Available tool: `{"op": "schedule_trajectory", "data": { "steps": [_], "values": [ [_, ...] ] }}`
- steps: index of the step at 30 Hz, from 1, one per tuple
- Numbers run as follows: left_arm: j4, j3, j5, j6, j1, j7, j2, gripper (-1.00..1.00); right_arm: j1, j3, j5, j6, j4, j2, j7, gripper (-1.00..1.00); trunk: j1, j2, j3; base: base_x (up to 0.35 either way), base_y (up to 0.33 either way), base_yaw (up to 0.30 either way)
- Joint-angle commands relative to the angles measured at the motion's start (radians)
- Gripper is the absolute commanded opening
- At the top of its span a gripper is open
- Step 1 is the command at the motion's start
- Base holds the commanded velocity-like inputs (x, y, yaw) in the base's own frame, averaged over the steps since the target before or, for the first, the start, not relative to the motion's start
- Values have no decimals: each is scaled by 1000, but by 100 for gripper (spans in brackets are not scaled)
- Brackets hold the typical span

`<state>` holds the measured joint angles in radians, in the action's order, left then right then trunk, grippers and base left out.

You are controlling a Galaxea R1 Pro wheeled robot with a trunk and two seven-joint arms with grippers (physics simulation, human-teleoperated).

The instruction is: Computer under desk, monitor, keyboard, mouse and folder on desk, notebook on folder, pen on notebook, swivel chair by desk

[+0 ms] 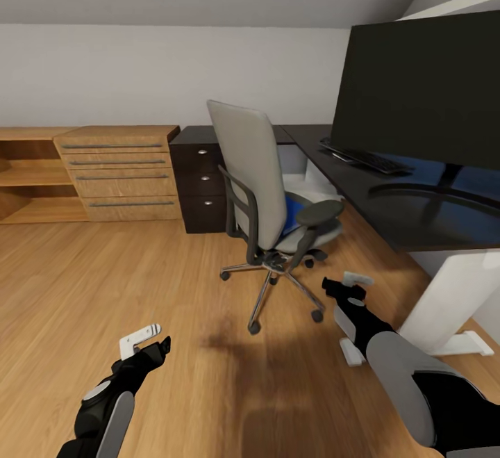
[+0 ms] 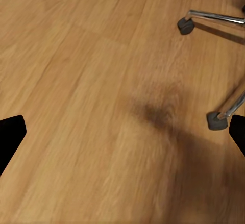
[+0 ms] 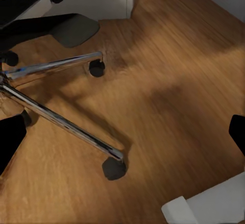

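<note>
On the grey swivel chair (image 1: pixel 260 187) seat, the blue folder (image 1: pixel 296 206) is peeking out — mostly hidden by the backrest. Beside it, the black desk (image 1: pixel 389 208) is carrying the cropped monitor (image 1: pixel 423 90) and keyboard (image 1: pixel 366 158). Over bare wood floor (image 1: pixel 104 284), the left gripper (image 1: pixel 154 342) and right gripper (image 1: pixel 351 285) are both hanging spread, holding nothing.

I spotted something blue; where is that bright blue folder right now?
In the head view, the thin bright blue folder lies on the grey padded swivel chair, beside the black-topped desk.

Attic home office: desk (image 1: pixel 389 194), swivel chair (image 1: pixel 267 194).
</note>
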<state>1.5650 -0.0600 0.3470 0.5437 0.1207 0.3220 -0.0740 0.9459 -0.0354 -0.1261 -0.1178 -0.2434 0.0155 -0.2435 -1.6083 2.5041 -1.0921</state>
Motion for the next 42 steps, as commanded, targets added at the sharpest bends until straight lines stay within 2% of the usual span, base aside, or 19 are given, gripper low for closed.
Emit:
{"op": "schedule_trajectory", "data": {
  "steps": [1, 6, 8, 12, 18, 34, 42],
  "values": [
    [1, 0, 10, 3, 1, 7, -1, 100, 1, 0, -11, -12, 1, 0, 1, 100, 0, 0, -1, 257, 0, 0],
    [1, 0, 10, 3, 1, 7, -1, 100, 0, 0, -1, -115, 2, 0, 1, 100, 0, 0, -1, 154, 0, 0],
    [1, 0, 10, 3, 1, 7, -1, 100, -1, 0, 29, -184, 4, 0, 1, 100, 0, 0, -1, 23, 0, 0],
    [1, 0, 10, 2, 1, 7, -1, 100, -2, 0, 54, -214, 4, 0, 0, 100, 0, 0, -1, 88, 0, 0],
    [1, 1, 10, 3, 1, 6, -1, 100, -2, 0, 66, -229, 4, 0, -1, 100, 0, 0, -1, 177, 0, 0],
    [1, 2, 10, 3, 1, 6, -1, 100, -3, 0, 68, -229, 4, -2, -1, 100, 0, 0, -1, 142, 0, 0],
    [1, 2, 10, 3, 1, 6, -1, 100, -3, 3, 69, -227, 7, -2, 0, 100, 0, 0, 5, 11, 0, 183]
  ]
}}
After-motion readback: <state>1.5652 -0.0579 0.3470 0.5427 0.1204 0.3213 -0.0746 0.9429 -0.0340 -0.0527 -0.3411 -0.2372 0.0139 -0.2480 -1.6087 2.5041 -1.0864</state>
